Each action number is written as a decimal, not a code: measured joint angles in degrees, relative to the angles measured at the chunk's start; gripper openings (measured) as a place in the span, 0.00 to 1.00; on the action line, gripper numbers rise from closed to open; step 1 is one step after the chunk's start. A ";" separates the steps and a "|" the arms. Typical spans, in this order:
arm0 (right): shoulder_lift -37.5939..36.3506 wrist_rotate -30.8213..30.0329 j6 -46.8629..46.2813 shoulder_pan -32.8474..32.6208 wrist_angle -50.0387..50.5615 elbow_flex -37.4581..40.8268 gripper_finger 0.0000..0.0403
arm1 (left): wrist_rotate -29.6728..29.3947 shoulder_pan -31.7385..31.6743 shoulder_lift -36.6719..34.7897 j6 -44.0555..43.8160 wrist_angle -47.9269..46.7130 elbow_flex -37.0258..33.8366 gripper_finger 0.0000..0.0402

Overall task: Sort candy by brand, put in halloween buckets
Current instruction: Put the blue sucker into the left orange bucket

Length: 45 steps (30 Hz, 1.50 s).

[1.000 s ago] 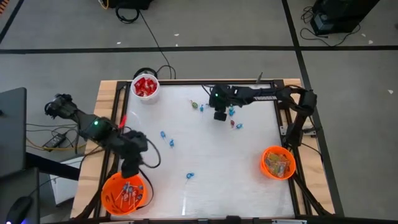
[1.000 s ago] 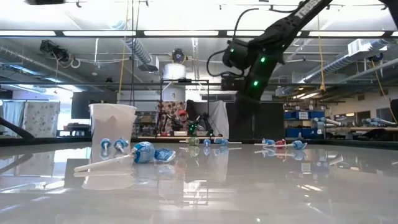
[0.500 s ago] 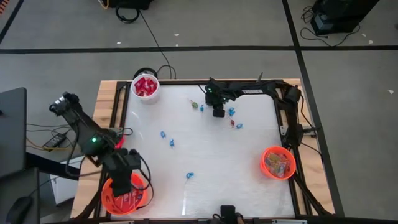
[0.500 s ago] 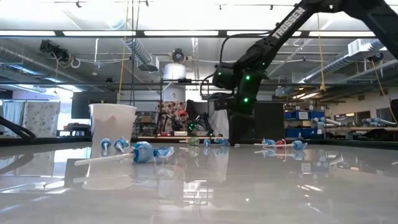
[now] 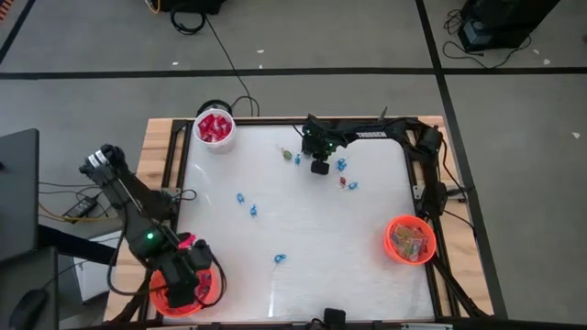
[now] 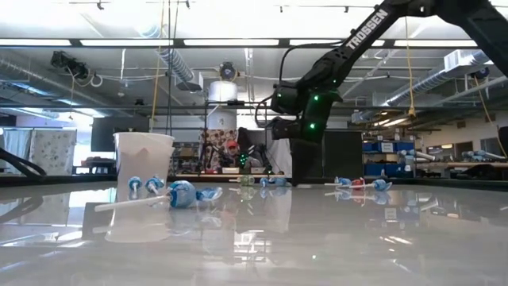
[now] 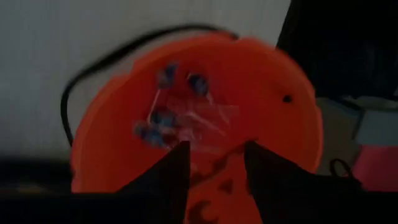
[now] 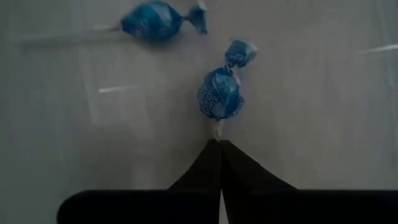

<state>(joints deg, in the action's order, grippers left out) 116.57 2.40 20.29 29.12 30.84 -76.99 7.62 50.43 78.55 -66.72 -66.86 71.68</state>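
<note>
My right gripper [image 8: 219, 145] stands at the far middle of the table [image 5: 319, 168], shut on the stick of a blue lollipop [image 8: 219, 99] that lies on the white tabletop. A second blue lollipop [image 8: 152, 25] lies just beyond it. My left gripper [image 7: 215, 163] hovers open over the orange bucket [image 7: 267, 93] at the near left corner [image 5: 161, 291]. Nothing is between its fingers, and several blue lollipops [image 7: 163, 119] lie in the bucket below. My right gripper pinches the lollipop's thin stick [image 8: 217, 130] between its two fingertips, right behind the wrapped head. The fingers slant down from above. The head points away from them and rests on the table. The rest of the stick is hidden between the fingers.
A white cup [image 5: 214, 128] of red packets stands at the far left corner. A second orange bucket [image 5: 408, 240] with mixed candy stands at the right. Loose lollipops [image 5: 348, 184] lie at mid-table [image 5: 240, 198], [image 5: 253, 212], [image 5: 279, 259] and near my right gripper.
My left arm has swung toward the table's near edge and sunk, so its gripper now hangs over the near-left orange bucket. My right gripper has come down to the tabletop among the lollipops at the far side.
</note>
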 joint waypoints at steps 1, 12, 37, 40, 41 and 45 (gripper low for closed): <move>0.00 -0.19 -1.49 -0.43 -0.20 0.00 0.02 | -1.45 0.37 0.34 0.96 1.06 0.00 0.40; -0.81 -2.59 -10.68 -14.43 -2.76 0.20 0.01 | -18.50 2.07 0.67 6.79 -1.68 0.00 0.51; -3.05 -20.34 -15.17 -40.60 -29.08 0.09 0.01 | -41.78 -15.93 0.67 36.28 33.09 -19.50 0.75; -3.19 -18.18 -15.21 -41.26 -29.51 0.09 0.01 | -45.56 -17.07 0.67 36.75 35.72 -21.90 0.78; -3.21 -17.81 -15.25 -41.27 -29.56 0.09 0.01 | -46.85 -17.46 0.67 36.75 35.84 -22.43 0.78; -3.21 -17.78 -15.30 -41.34 -29.93 0.09 0.01 | -48.60 -18.69 0.67 36.71 35.86 -24.68 0.78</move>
<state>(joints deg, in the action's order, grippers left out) 113.36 -15.38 5.00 -12.22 0.91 -76.90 -40.98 31.74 79.22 -30.01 -31.00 47.00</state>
